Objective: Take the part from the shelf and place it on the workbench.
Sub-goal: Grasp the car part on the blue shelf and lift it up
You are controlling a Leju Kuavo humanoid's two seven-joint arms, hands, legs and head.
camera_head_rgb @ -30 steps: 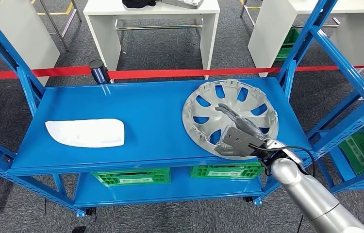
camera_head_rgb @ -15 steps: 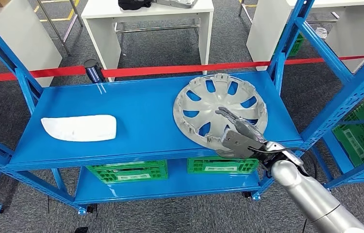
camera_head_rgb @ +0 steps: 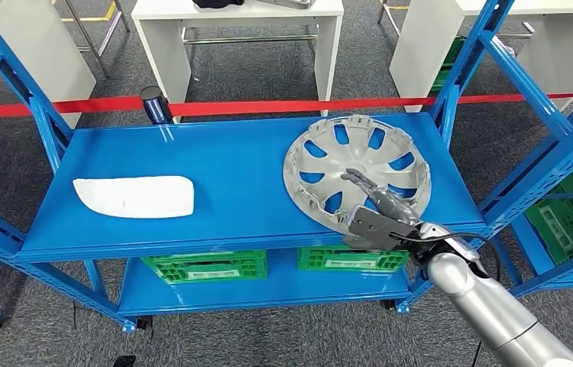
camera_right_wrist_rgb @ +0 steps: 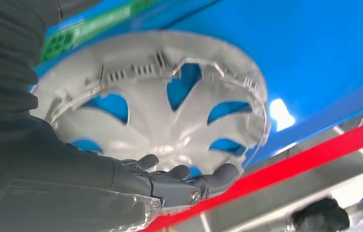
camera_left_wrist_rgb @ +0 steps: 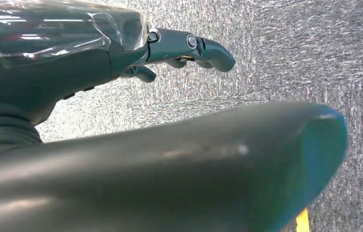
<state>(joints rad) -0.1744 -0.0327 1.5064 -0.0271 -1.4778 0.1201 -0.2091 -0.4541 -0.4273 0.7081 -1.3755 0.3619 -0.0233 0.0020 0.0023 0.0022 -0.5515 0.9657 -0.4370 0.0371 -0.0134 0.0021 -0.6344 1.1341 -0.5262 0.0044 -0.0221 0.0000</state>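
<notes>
A silver hubcap (camera_head_rgb: 360, 164) lies hollow side up on the right half of the blue shelf (camera_head_rgb: 237, 176). Its near rim reaches the shelf's front edge. My right hand (camera_head_rgb: 379, 214) is open above that near rim, with the fingers (camera_head_rgb: 364, 183) flat over the hubcap's inner face and the thumb hidden. The right wrist view shows the hubcap (camera_right_wrist_rgb: 155, 121) close up, with my right hand (camera_right_wrist_rgb: 179, 186) stretched across its ribbed inside. My left hand (camera_left_wrist_rgb: 189, 46) hangs over grey carpet with nothing in it, its fingers slightly bent.
A white curved part (camera_head_rgb: 134, 196) lies on the left of the shelf. Blue uprights (camera_head_rgb: 467, 61) frame the shelf's sides. Green crates (camera_head_rgb: 203, 267) sit on the lower level. Behind a red tape (camera_head_rgb: 268, 105) stand white tables (camera_head_rgb: 237, 11).
The whole picture has shifted a little, so the camera moved. My right hand stays open above the hubcap's near rim. The rim sat about level with the shelf's front edge before and still does.
</notes>
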